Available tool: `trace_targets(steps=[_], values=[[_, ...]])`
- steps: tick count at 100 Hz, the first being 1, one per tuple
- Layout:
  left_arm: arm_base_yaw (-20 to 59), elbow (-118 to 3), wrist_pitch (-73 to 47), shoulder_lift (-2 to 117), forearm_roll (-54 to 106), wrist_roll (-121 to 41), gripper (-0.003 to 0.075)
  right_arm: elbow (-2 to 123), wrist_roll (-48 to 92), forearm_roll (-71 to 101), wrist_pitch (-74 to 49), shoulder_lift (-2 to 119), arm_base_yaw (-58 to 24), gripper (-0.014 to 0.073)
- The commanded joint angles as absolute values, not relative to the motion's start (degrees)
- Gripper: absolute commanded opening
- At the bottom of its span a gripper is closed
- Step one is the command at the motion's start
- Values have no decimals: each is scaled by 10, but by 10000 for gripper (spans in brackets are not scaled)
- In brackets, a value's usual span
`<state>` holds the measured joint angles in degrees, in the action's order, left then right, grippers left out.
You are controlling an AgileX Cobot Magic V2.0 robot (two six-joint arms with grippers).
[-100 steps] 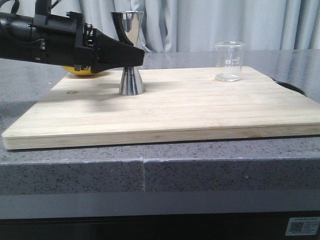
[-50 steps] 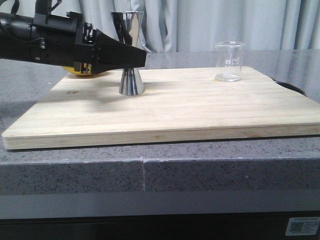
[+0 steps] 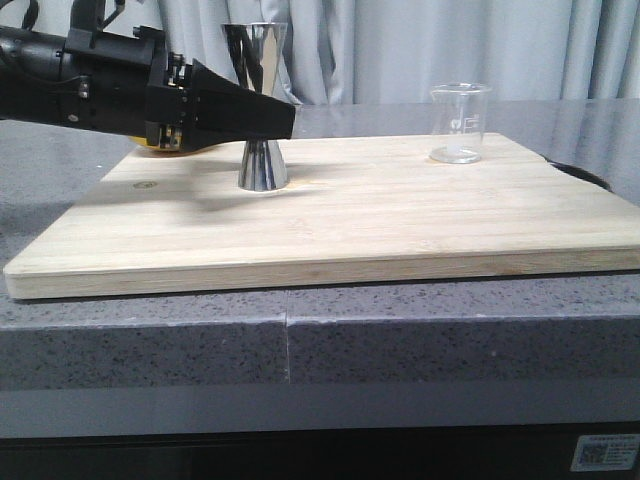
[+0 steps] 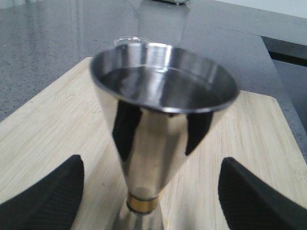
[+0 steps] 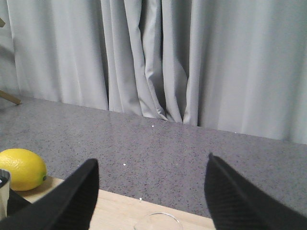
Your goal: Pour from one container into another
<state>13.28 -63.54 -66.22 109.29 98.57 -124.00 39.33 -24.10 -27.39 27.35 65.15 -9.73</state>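
Observation:
The steel jigger [image 3: 263, 165] stands upright on the left part of the wooden board [image 3: 380, 215]. My left gripper [image 3: 285, 120] reaches in from the left at the height of its waist, which the near finger hides in the front view. In the left wrist view the jigger [image 4: 160, 103] rises between the two black fingers [image 4: 53, 196] with a gap on each side, so this gripper [image 4: 152, 162] is open. The empty glass beaker [image 3: 461, 122] stands at the board's back right. My right gripper [image 5: 151, 163] is held open, out of the front view.
A yellow lemon [image 3: 150, 147] lies behind my left gripper at the board's back left, and the lemon [image 5: 19, 168] also shows in the right wrist view. Grey curtains hang behind the stone table [image 3: 400, 340]. A dark object [image 3: 582, 173] sits by the board's right edge.
My left gripper has opened wider, so its fingers are now further apart around the jigger. The jigger and beaker have not moved.

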Motion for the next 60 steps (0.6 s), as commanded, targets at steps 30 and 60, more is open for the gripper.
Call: trace_targets(steps=[30,60], values=[[84,-651,-728,1053,993,-1196,548,407,-240,-270,316,635,-96,428],[71,-651,-728,1020,943,-1156,548,407,-240,-270,316,635,-96,428]])
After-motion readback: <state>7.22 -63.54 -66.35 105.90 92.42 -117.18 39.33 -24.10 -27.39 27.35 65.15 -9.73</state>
